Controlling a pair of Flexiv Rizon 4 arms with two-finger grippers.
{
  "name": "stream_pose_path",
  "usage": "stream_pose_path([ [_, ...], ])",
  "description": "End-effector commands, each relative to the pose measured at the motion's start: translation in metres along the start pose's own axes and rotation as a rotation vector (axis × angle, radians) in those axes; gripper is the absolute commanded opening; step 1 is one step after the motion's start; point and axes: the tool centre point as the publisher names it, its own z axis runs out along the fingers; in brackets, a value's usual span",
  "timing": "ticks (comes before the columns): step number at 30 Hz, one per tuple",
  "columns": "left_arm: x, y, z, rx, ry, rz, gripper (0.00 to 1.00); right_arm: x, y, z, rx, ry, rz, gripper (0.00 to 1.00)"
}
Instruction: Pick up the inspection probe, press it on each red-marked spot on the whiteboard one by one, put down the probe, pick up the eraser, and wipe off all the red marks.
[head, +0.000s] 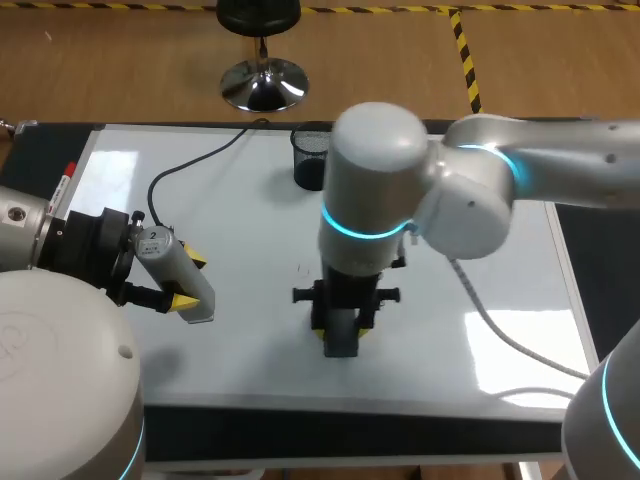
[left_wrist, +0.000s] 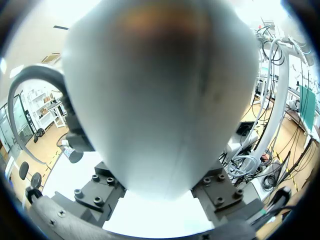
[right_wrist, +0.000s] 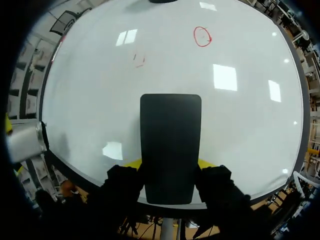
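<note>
The right gripper (right_wrist: 170, 165), tight on the black eraser (right_wrist: 170, 125), should press it flat and slide to the red circle (right_wrist: 202, 36) (the left gripper (head: 189, 281) holds the probe (head: 165, 255)).

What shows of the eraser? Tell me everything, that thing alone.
The eraser is a plain matte black block, rectangular with rounded corners, no markings showing. The right tool is shut on it: a yellow-tipped finger on each long side, at the end nearest the wrist, the rest jutting straight ahead. It points down at the whiteboard, toward the board's near edge in the head view. Whether its far face touches the board cannot be told.
</note>
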Motion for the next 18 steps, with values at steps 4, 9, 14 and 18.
stream_pose_path([
  [4, 0.001, -0.001, 0.000, 0.001, -0.005, 0.003, 0.00, 0.049, 0.002, 0.014, 0.019, -0.093, -0.026, 0.00],
  [9, 0.001, -0.001, 0.000, 0.001, -0.005, 0.003, 0.00, 0.053, 0.002, 0.017, 0.027, -0.103, -0.034, 0.00],
  [14, 0.001, -0.001, 0.000, 0.001, -0.005, 0.003, 0.00, 0.051, 0.009, 0.022, 0.040, -0.107, -0.026, 0.00],
  [18, 0.001, -0.001, 0.000, 0.001, -0.005, 0.003, 0.00, 0.045, 0.014, 0.026, 0.061, -0.094, -0.012, 0.00],
])
